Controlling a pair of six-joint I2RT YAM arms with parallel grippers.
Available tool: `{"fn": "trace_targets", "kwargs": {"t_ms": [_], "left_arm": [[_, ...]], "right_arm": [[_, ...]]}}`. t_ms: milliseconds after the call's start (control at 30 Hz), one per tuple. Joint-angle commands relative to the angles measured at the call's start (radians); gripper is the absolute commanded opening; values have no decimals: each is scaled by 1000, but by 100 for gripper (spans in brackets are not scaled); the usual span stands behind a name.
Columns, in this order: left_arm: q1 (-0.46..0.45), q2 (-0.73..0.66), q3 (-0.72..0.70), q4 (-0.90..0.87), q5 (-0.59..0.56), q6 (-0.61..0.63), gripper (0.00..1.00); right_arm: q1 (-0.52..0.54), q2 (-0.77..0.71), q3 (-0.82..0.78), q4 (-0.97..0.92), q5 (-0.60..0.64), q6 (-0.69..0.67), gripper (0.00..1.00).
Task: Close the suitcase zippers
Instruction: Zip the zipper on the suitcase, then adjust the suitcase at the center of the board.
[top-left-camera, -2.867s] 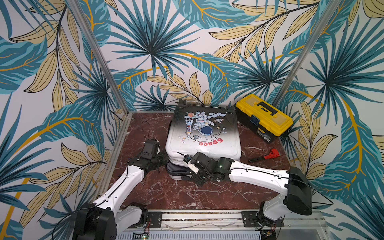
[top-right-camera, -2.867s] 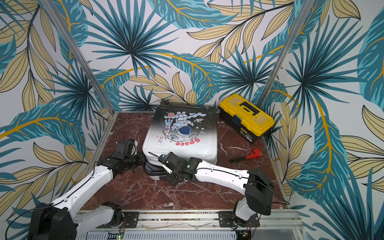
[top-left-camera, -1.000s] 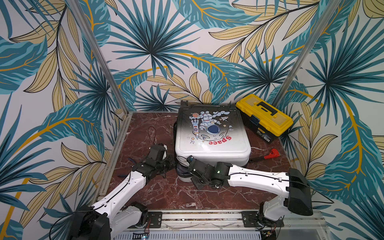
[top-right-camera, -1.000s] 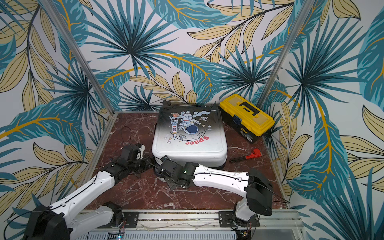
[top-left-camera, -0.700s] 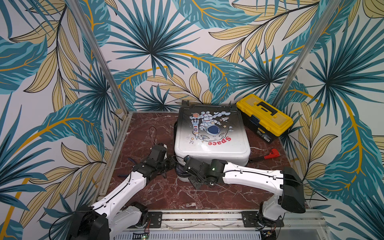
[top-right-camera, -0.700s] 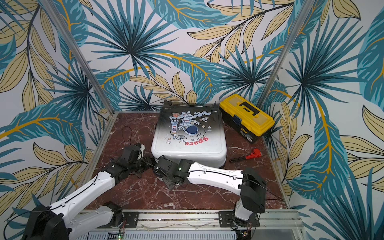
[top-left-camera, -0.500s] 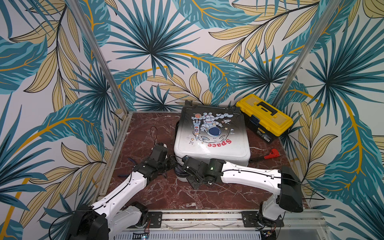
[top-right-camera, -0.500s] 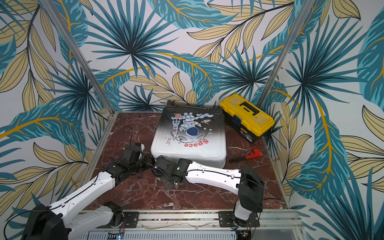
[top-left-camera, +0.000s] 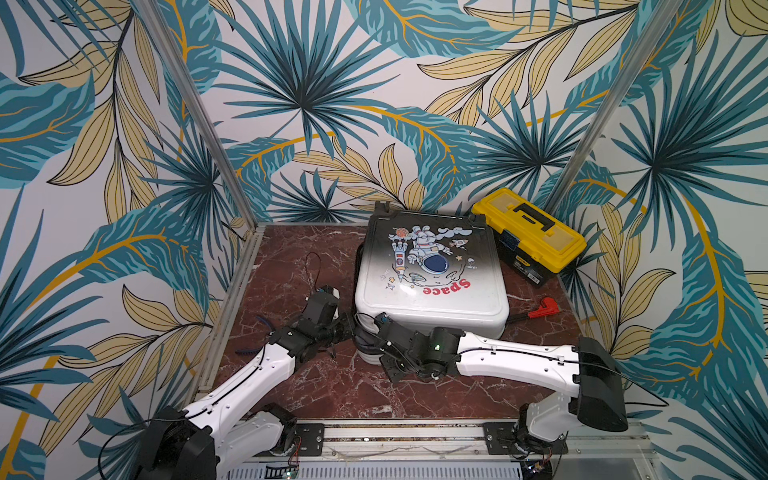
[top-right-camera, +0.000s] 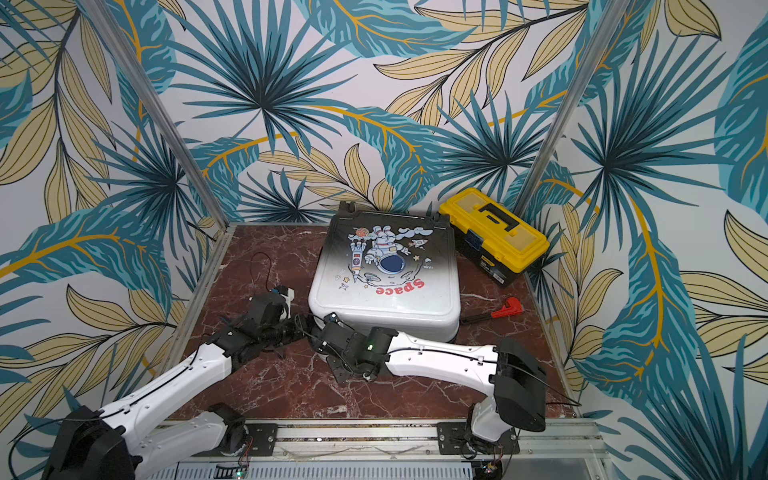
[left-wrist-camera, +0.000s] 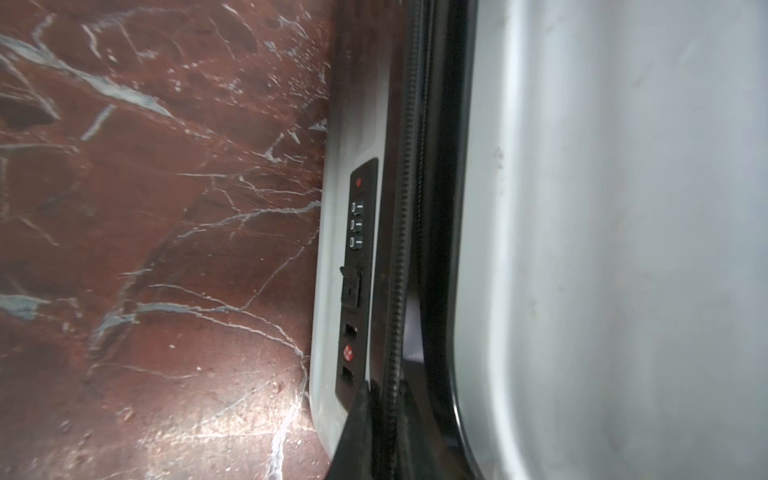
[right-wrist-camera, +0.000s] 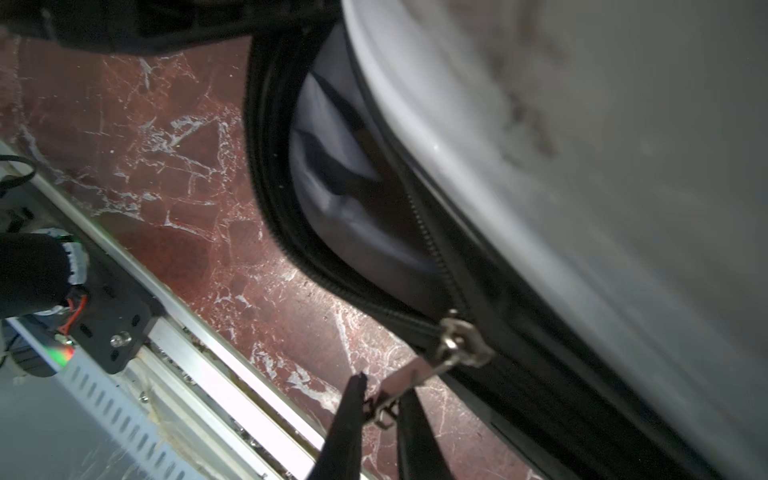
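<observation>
black ribbed zipper track sits pinched in the clenched left gripper, metal pull within the right gripper, hold unclear.

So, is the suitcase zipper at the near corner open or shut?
Open there: the zipper tracks gape apart beyond the slider, and grey lining shows between them.

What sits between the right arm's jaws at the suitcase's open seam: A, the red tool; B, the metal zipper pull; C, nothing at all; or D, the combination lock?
B: in the right wrist view the metal zipper pull stretches away from the seam, and its end lies between the jaws of the right gripper.
</observation>
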Motion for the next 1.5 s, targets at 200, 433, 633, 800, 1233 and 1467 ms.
{"fn": "trace_targets", "kwargs": {"t_ms": [200,433,633,800,1233,1467], "left_arm": [[18,33,27,-14,229,60,25],[40,130,115,-18,173,116,38],[88,217,203,-24,170,164,40],[124,319,317,-39,172,207,43],[149,694,696,-105,78,312,44],[154,847,879,-177,-31,372,32]], "right_arm": [[-28,-108,-119,-6,27,120,45],[-28,-234,-160,-96,19,124,58],[-39,-421,-192,-152,141,96,68],[-75,-528,-206,-174,155,69,73],[-130,-682,-240,-216,123,112,82],[-130,-702,-283,-180,137,257,86]]}}
